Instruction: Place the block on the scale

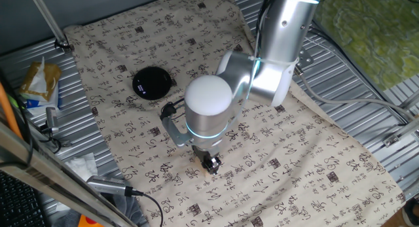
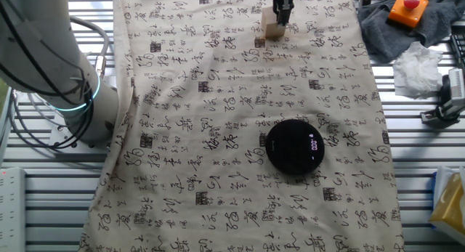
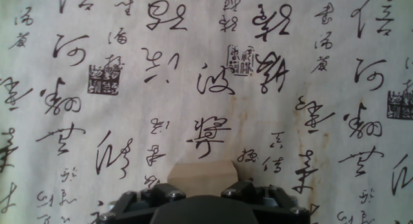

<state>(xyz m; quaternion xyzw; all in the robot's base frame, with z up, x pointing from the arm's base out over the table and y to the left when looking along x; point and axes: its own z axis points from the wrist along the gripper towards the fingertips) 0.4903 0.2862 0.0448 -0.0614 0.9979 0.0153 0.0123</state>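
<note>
The gripper (image 2: 282, 18) pinches the block (image 2: 272, 27) just above the cloth (image 2: 218, 121), near its edge by the grey rags (image 2: 396, 23). The scale (image 2: 294, 146) lies well apart, open cloth between

A cream cloth (image 1: 131, 50) printed with black calligraphy covers a ribbed metal table (image 2: 425, 179). Upper right in the other fixed view, gray fabric (image 2: 378, 19) holds an orange box (image 2: 407, 9), possibly a stop button.
</note>
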